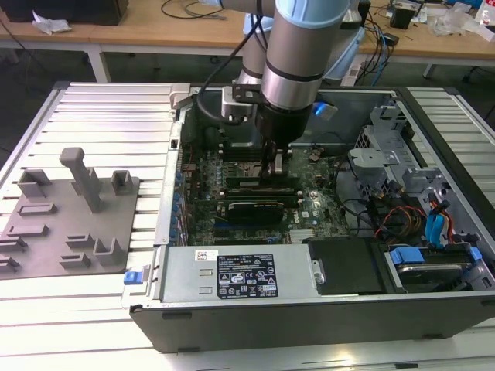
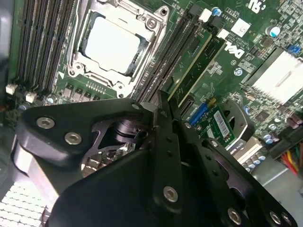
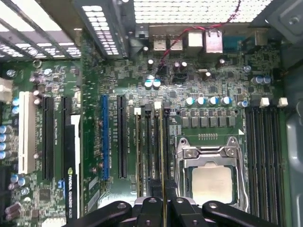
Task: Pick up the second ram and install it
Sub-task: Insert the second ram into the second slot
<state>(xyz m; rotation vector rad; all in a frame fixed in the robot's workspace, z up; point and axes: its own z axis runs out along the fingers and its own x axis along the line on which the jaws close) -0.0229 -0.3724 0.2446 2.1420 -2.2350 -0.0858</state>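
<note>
Your claw (image 3: pixel 163 208) is closed on the second ram (image 3: pixel 162 156), holding it edge-on over the slots just beside the processor socket (image 3: pixel 211 175).

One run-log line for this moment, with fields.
gripper: shut on second ram | place: memory slots beside processor socket | seating: cannot tell

My arm (image 1: pixel 298 46) hangs straight down, wrist vertical; my gripper (image 1: pixel 276 158) has its fingers (image 3: pixel 182 213) drawn close together, pinched on a thin edge-on board.
</note>
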